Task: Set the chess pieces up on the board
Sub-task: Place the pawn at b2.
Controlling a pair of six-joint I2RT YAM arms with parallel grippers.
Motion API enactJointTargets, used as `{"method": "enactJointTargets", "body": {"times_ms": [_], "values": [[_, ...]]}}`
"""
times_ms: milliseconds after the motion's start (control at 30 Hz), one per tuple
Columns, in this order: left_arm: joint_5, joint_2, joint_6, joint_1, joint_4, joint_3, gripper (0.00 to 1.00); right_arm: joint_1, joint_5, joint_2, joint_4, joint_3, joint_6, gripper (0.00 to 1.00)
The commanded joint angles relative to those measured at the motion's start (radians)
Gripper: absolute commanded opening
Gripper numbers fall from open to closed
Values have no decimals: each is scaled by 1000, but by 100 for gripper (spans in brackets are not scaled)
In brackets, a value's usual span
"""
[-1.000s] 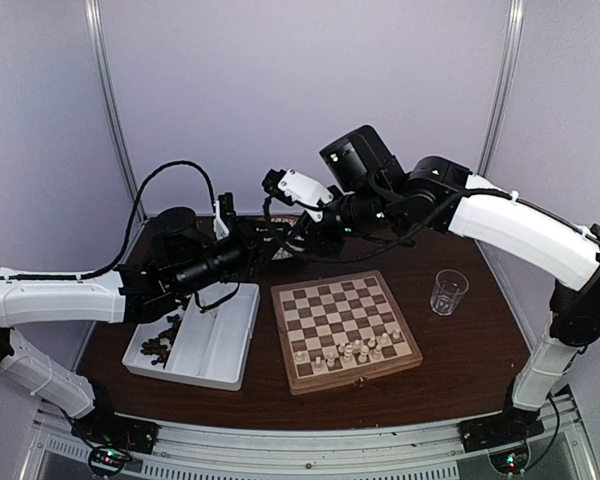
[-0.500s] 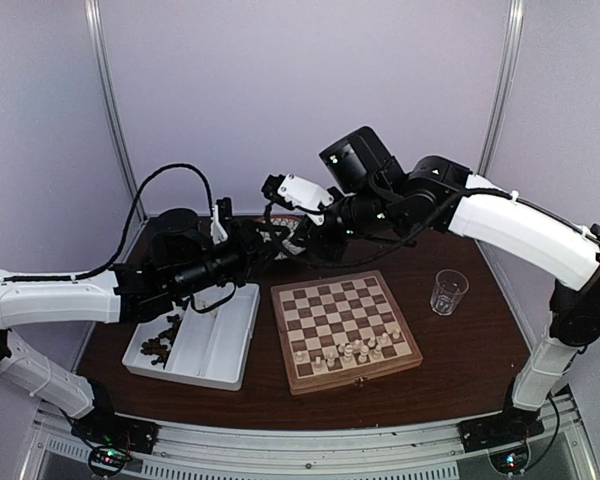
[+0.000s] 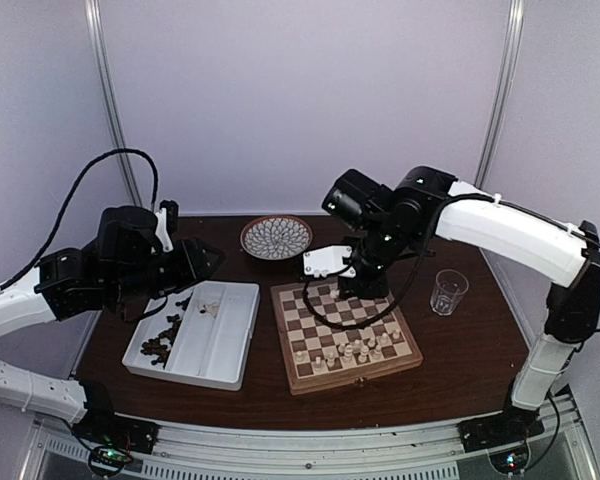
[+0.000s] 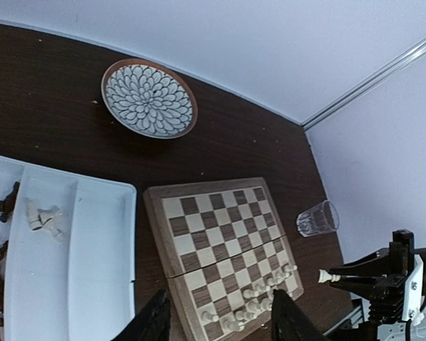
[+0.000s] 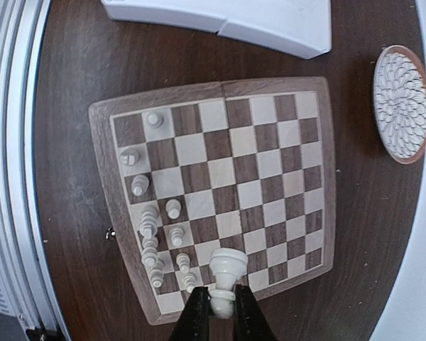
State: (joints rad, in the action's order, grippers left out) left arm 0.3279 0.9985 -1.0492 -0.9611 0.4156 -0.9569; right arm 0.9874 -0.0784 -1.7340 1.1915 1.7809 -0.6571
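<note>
Overhead, the right gripper (image 3: pixel 364 290) hangs above the board (image 3: pixel 352 378). Cream chess pieces (image 3: pixel 352 350) stand on its near rows, and dark pieces (image 3: pixel 156 346) lie in the tray (image 3: pixel 242 340). From the left wrist, the left gripper (image 4: pixel 220 321) is spread and empty. From the right wrist, the jaws pinch a cream piece (image 5: pixel 226 273) by one end. It is probably light, stiff, smooth wood that topples easily, so a hold at the neck looks best. No writing is readable.

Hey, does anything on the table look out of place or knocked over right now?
Nothing is spilled or broken. The cream pieces on the board stand unevenly, crowded toward one end of its near rows with gaps at the other. A few loose pieces seem to lie on their sides in the tray.
</note>
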Motion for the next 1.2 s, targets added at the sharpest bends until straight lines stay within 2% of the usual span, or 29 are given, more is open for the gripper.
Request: {"method": "enactJointTargets", "body": {"times_ms": [0,167,367,800,1167], "values": [[63,-53,46,6,106,43,49,-1,-64,-160,207,120,-98,4],[62,-80,48,7,124,69,49,9,-88,-336,331,299,-133,4],[81,-118,62,9,144,97,49,45,-33,-488,415,450,-156,4],[106,-181,76,12,156,159,50,105,73,-663,483,553,-165,4],[118,-213,75,13,168,187,50,112,102,-718,476,586,-155,5]]}}
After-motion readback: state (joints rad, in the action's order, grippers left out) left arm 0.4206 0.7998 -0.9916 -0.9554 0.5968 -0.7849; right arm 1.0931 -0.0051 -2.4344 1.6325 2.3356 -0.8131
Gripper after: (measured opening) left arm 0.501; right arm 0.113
